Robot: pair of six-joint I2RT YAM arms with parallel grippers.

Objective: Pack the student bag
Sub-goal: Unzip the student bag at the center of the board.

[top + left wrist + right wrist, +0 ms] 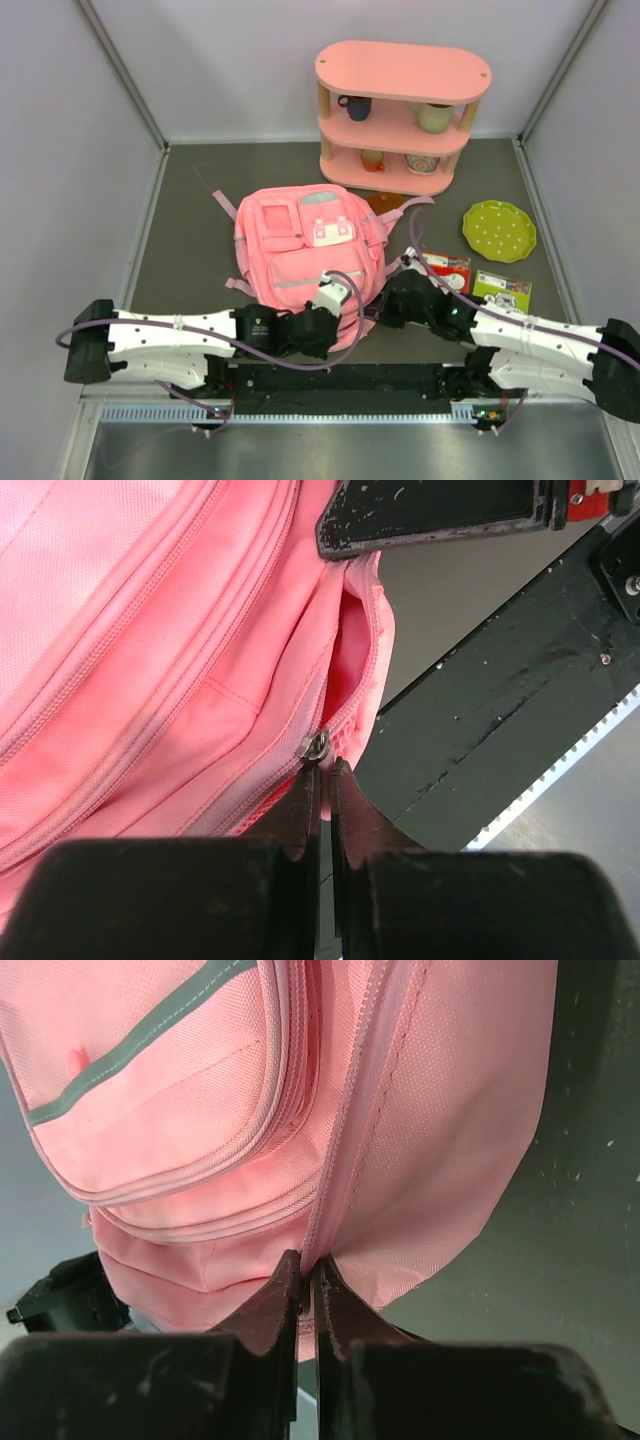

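While the student bag (300,250) lies mid-tabletop (190,220), long axis running near edge to far edge, both arms meet its near end; the left gripper (322,772) is pinched shut on the zipper slider (317,747); the right gripper (308,1265), narrow, clamps the bag's seam nearby; the zip leads away from both.

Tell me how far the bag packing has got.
Done: the zip is partly open, and a short gap shows. In hand: left tool pinches the zip, right tool pinches a seam of the bag. Still to do: nothing looks packed; packets lie beside it.
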